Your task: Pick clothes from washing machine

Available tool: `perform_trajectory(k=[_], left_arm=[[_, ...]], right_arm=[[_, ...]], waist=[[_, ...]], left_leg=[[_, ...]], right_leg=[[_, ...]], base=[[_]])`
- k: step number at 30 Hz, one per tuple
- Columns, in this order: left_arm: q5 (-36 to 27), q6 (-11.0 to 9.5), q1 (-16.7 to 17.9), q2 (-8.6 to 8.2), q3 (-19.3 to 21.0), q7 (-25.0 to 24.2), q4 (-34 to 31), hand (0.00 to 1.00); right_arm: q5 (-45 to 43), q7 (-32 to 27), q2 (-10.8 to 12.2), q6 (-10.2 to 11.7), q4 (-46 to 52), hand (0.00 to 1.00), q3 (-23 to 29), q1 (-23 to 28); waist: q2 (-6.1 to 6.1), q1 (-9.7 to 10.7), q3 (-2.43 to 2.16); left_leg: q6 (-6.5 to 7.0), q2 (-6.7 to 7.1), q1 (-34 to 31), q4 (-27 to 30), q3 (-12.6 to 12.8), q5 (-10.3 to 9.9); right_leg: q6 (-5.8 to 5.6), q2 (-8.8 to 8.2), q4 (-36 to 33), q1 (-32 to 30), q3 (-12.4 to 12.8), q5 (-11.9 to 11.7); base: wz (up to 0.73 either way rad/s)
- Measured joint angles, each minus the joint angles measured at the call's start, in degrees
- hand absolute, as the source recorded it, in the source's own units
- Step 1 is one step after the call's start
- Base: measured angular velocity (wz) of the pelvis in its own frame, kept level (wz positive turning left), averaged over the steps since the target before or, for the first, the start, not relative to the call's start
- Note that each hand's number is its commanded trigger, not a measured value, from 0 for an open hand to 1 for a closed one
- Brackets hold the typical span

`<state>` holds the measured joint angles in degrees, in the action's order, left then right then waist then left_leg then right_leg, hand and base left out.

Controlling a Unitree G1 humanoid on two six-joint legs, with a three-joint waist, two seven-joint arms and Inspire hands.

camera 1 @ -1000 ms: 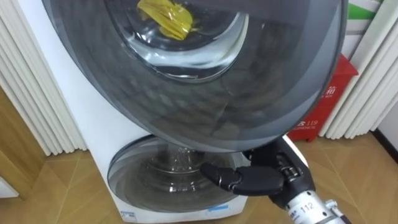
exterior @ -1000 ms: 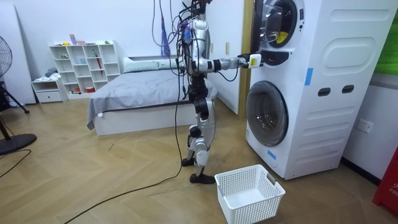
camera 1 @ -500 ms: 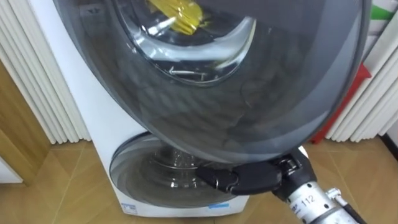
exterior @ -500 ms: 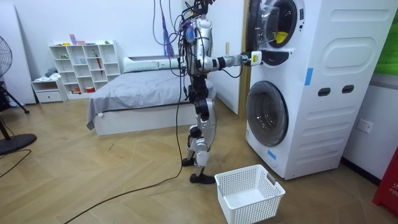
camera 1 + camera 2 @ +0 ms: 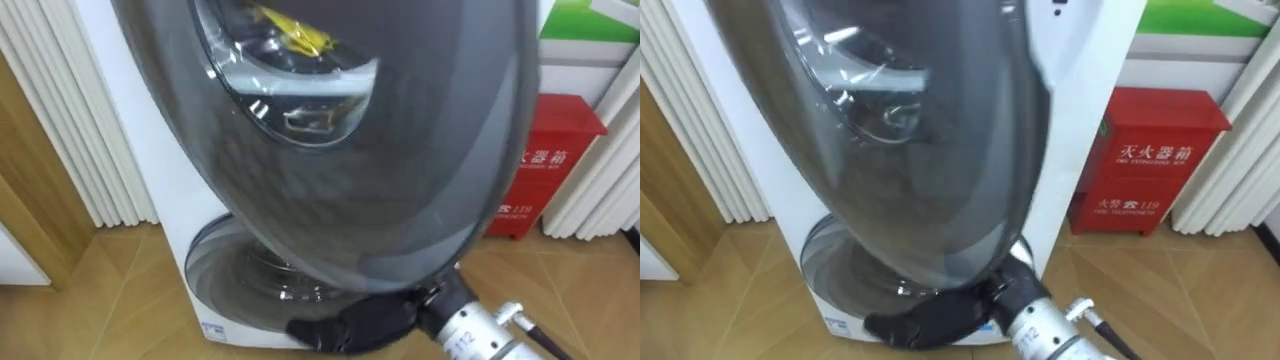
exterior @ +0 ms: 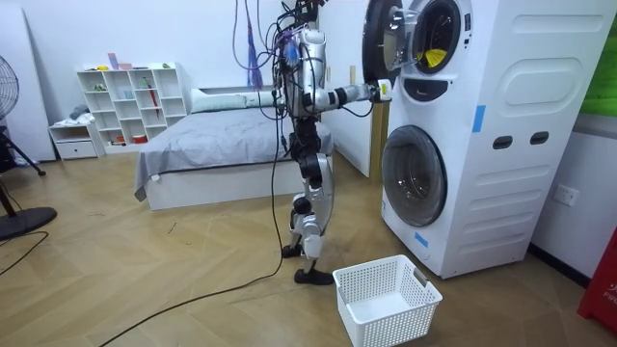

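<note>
Right hand [image 5: 350, 322] under the swung-out upper door [image 5: 400, 200]
Eye views: its fingers lie nearly straight against that door's lower rim, clasping nothing; one yellow cloth [image 5: 300, 38] shows through the door's glass; one lower door [image 5: 232, 272] sits beneath. Room view: one white basket [image 6: 388, 299] on the floor before the washing machine [image 6: 482, 145].

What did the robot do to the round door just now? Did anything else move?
The upper washer's door swung further open, toward the room view's left, and the right hand at its lower edge moved along with it. The yellow cloth stayed inside the drum, the laundry basket stayed on the floor, and the robot stood in the same spot.
</note>
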<state>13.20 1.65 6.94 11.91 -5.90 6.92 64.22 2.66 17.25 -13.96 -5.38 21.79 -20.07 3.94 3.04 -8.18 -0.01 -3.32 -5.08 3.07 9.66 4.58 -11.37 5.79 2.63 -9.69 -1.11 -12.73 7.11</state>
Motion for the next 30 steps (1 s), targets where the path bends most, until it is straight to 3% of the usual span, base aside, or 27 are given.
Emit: perform_trajectory(k=[5,10,20,26,27,30], left_arm=[[0.0,-0.1,-0.3,0.08,0.0,-0.5,-0.1,0.0],[-0.1,-0.4,-0.5,0.23,0.0,-0.2,-0.3,0.0],[-0.1,-0.3,-0.7,0.25,0.0,1.7,-0.4,0.0],[-0.3,-0.3,-1.1,0.04,0.1,2.6,-0.5,0.0],[-0.3,-0.3,-1.1,0.03,0.1,2.6,-0.5,0.0],[-0.7,-0.3,-1.0,0.03,0.2,2.6,-0.4,0.0]], right_arm=[[-3.9,3.4,0.0,-1.0,0.1,0.0,-3.1,-5.0],[-4.3,5.7,0.1,-1.8,0.3,0.0,-4.8,-7.1],[-5.4,10.2,1.3,-2.7,1.7,0.0,-8.7,-12.9],[-4.5,11.5,5.0,-1.5,2.1,0.0,-11.2,-17.5],[-3.9,11.7,5.2,-1.5,2.1,0.0,-11.5,-17.8],[-2.1,11.6,5.3,-1.4,2.1,0.0,-11.8,-18.6]], waist=[[0.61,-0.1,-0.34],[1.3,-2.3,-0.7],[1.31,-4.6,-0.45],[1.62,-6.5,-0.2],[1.68,-6.8,-0.13],[1.68,-7.6,0.66]], left_leg=[[-0.25,-0.05,-0.5,0.2,-1.1,0.2],[-0.28,-0.03,-0.3,0.1,-1.8,0.2],[-0.15,0.87,-0.6,-0.1,-3.6,0.2],[-0.11,1.08,-0.3,-0.3,-3.7,0.3],[-0.11,1.1,-0.3,-0.4,-3.8,0.3],[-0.1,1.18,-0.3,-0.5,-3.8,0.3]], right_leg=[[0.24,0.0,0.0,0.0,-0.9,0.1],[0.31,-0.02,0.3,0.5,-1.6,0.1],[-0.62,-1.04,1.5,2.2,-4.5,0.9],[-1.0,-1.16,2.1,3.1,-5.0,1.2],[-1.08,-1.16,2.1,3.1,-5.0,1.2],[-1.11,-1.2,2.1,3.1,-4.9,1.2]], base=[[0.1],[0.09],[0.18],[0.1],[0.06],[0.0]])
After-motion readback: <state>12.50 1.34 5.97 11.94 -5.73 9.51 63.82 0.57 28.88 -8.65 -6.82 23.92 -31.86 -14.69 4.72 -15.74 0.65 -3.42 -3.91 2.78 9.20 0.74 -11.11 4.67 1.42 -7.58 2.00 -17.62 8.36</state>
